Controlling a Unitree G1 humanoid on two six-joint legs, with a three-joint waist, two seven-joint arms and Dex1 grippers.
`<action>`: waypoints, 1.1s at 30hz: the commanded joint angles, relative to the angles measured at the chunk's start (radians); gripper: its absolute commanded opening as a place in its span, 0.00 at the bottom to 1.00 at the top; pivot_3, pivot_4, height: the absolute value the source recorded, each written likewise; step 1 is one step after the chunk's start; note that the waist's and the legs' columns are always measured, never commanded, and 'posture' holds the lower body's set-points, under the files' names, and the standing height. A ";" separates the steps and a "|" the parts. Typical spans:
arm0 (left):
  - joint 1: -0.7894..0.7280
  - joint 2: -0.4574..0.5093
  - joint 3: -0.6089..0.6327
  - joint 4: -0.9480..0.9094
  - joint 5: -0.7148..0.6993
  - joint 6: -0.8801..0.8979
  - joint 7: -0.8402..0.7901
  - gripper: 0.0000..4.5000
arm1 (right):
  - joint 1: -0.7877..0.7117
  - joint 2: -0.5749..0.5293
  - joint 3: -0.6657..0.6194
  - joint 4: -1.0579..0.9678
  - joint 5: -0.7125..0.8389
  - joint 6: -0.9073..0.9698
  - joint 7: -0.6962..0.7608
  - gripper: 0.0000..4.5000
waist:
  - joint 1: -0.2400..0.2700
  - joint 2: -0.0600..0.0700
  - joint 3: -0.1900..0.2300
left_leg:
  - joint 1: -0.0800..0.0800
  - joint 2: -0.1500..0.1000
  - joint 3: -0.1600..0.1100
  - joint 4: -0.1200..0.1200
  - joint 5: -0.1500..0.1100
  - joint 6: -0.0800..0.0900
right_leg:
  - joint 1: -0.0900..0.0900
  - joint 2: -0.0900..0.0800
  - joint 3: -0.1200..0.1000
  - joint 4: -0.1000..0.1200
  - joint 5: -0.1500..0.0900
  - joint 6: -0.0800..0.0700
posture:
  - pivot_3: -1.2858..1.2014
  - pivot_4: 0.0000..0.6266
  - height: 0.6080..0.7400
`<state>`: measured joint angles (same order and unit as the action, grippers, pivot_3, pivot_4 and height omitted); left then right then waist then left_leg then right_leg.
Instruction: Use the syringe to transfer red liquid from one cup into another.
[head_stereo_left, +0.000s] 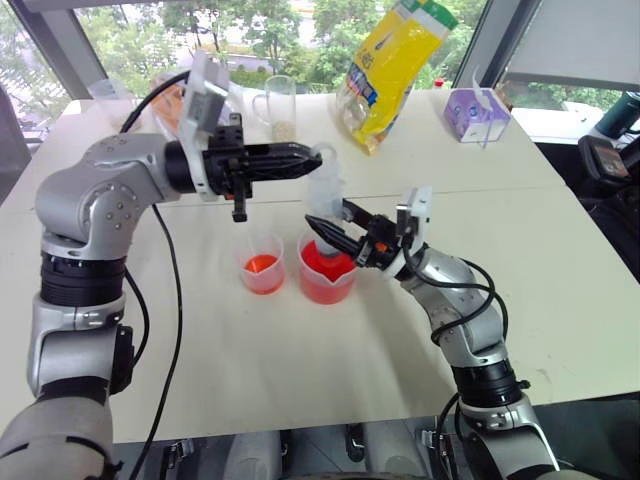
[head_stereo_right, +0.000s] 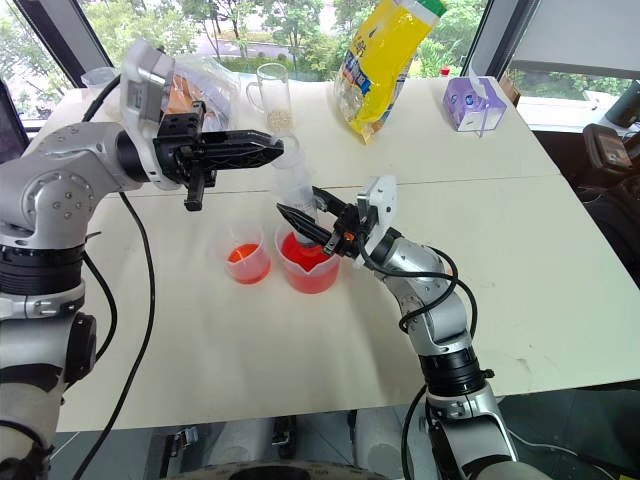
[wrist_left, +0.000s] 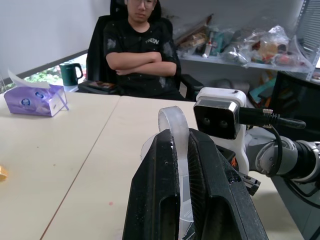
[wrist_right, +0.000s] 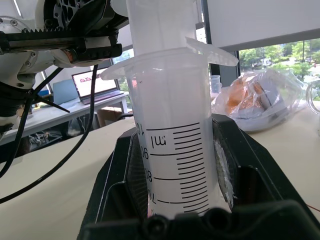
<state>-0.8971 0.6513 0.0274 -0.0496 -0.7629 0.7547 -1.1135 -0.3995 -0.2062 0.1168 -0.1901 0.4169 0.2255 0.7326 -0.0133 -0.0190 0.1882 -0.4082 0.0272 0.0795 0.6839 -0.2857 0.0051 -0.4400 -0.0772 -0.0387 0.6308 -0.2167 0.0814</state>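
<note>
A: Syringe (head_stereo_left: 325, 195)?
B: Stood upright at centre frame, tip down inside the larger spouted cup (head_stereo_left: 327, 272), among the red liquid (head_stereo_left: 322, 285) there. Barrel clamped high by the right gripper (head_stereo_left: 328, 232), reaching in from the lower right; printed graduation marks plain between its black fingers (wrist_right: 125, 175) in the right wrist view.

A: And the top end?
B: Pinched by the left gripper (head_stereo_left: 308, 158), coming in level from the upper left, fingers closed on the white plunger ring (wrist_left: 175, 125).

A: Second cup?
B: Smaller clear cup (head_stereo_left: 262, 265) sat just beside the larger one, on its left, with a shallow orange-red layer. Both rested on the white table (head_stereo_left: 300, 360).

A: Farther back?
B: Yellow bag (head_stereo_left: 395, 70) at upper centre, glass mug (head_stereo_left: 278, 105) left of it, purple tissue box (head_stereo_left: 477, 113) at upper right. Seated person (wrist_left: 142, 47), arms crossed, beyond the table in the left wrist view.
</note>
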 joint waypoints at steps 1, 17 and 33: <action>-0.016 0.011 0.052 -0.048 -0.013 -0.031 -0.002 0.01 | -0.022 -0.010 -0.003 -0.045 0.018 0.030 -0.007 0.32 | 0.000 0.000 0.000 | 0.000 0.000 0.000 0.000 0.000 0.000 | 0.000 0.000 0.000 0.000 0.000 0.000 | 0.52 0.24 1.00; 0.065 0.070 0.101 -0.081 -0.017 -0.016 0.010 0.99 | -0.107 -0.038 -0.064 -0.145 0.088 0.117 -0.053 0.32 | -0.001 0.000 0.000 | 0.000 0.000 0.000 0.000 0.000 0.000 | 0.000 0.000 0.000 0.000 0.000 0.000 | 0.52 0.24 1.00; 0.153 0.283 0.418 -0.149 -0.172 0.116 0.152 0.99 | -0.374 0.164 0.007 0.108 0.156 0.093 0.023 0.32 | -0.003 0.000 0.000 | 0.000 0.001 0.000 0.000 0.000 -0.001 | 0.000 0.000 0.000 0.001 0.000 0.000 | 0.52 0.24 1.00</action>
<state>-0.7429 0.9073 0.3814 -0.1548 -0.8941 0.8569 -0.9889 -0.7491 -0.0670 0.1037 -0.1147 0.5848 0.3675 0.7282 -0.0167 -0.0190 0.1882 -0.4080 0.0286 0.0795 0.6837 -0.2854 0.0046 -0.4402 -0.0776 -0.0390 0.6313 -0.2166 0.0813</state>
